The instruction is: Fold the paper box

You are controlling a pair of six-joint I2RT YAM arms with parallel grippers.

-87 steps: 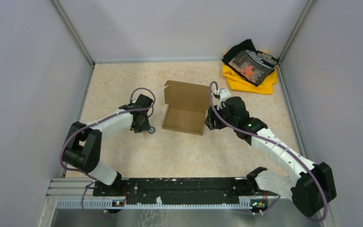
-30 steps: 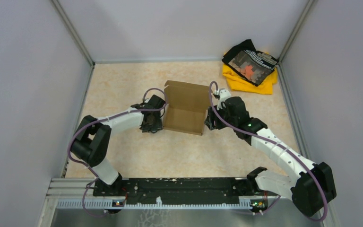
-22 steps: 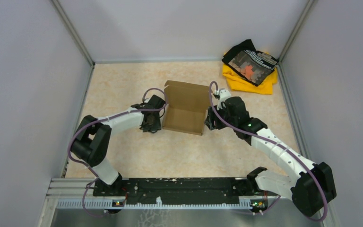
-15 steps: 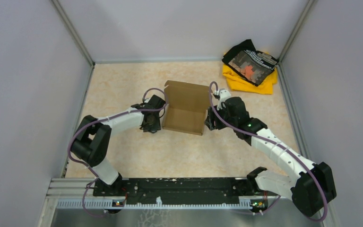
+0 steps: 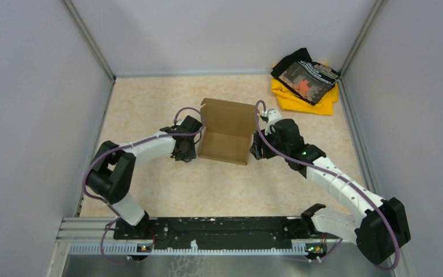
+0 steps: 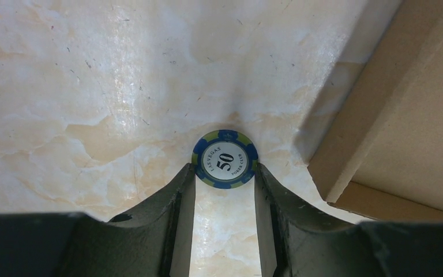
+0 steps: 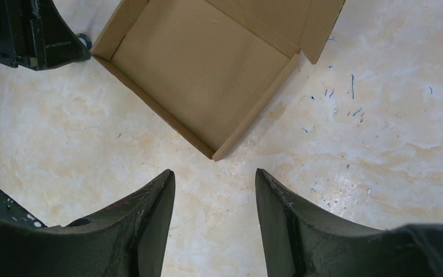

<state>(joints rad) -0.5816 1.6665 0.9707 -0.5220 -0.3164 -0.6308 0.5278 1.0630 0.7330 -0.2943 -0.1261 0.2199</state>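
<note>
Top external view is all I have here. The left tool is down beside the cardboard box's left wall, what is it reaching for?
Observer: The left wrist view shows a poker chip lying flat on the table, its near edge between the fingertips of the left tool.
Operator: Gripped yet?
Observer: The fingertips meet the chip's sides, but I cannot tell whether they squeeze it. The chip has a blue and green rim and reads Las Vegas 50 Poker Club.
Operator: And the right tool?
Observer: In its wrist view the right tool is open over bare table, and the nearest corner of the paper box lies just ahead of it.
</note>
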